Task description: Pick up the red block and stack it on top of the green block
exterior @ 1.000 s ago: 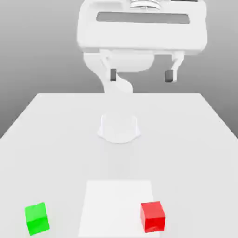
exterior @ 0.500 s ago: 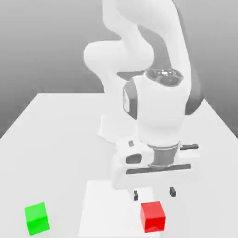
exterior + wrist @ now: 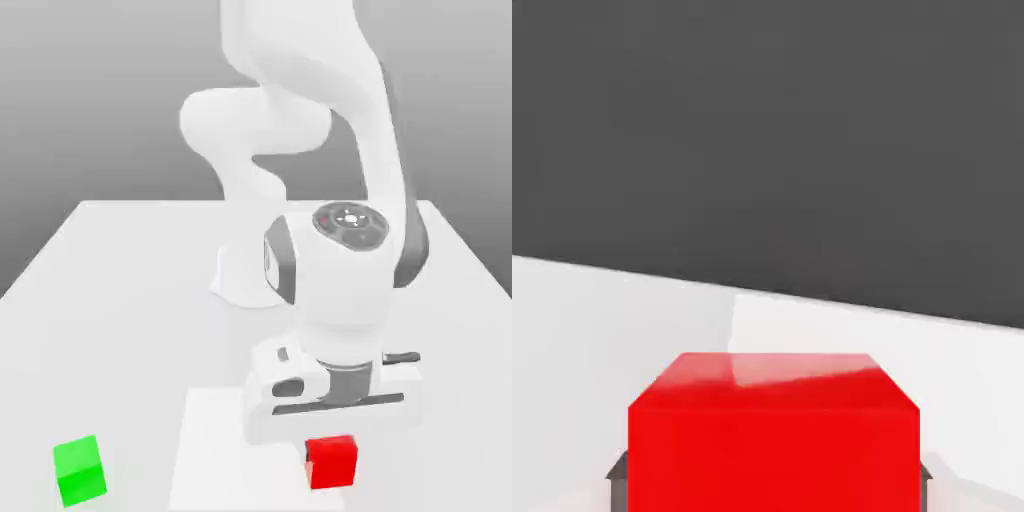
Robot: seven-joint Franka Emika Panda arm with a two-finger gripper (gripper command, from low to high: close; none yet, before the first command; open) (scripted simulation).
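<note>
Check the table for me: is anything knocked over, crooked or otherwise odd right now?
Nothing stands out. The red block is held just above the edge of the white mat, with the gripper down over it and closed on its sides. The green block rests upright on the table, well apart toward the exterior view's left.

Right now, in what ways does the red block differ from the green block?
The red block lies under the arm's hand with the gripper shut on it; the green block stands free at the exterior view's left. The red block is held just above the edge of the white square patch; the green one rests on the bare table. Both are similar-sized cubes.
</note>
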